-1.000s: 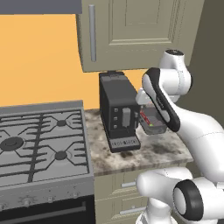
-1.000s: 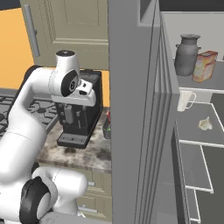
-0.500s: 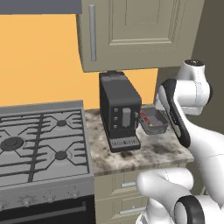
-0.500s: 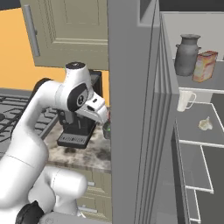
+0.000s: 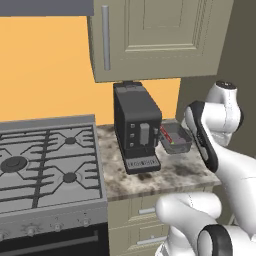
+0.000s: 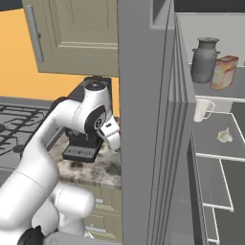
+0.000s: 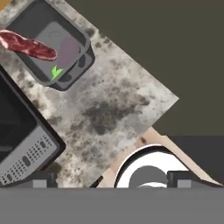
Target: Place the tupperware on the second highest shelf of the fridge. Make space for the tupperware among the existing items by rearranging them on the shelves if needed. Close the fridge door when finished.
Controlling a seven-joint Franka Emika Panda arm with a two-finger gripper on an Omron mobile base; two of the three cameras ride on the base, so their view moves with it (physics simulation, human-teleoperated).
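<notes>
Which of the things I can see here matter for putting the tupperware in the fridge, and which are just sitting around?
For the job: tupperware, fridge, open gripper.

Just there: coffee machine, stove, wall cabinet, counter, jug, carton, mug.

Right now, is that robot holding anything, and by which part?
Nothing. The gripper is open and empty above the counter; the tupperware sits there apart from it.

In the hand view, the tupperware (image 7: pixel 50 48) sits on the surface (image 7: pixel 113 109) well ahead of the fingers (image 7: pixel 41 178), up and to their left. The coffee machine (image 7: pixel 19 144) stands just beside the left finger.
</notes>
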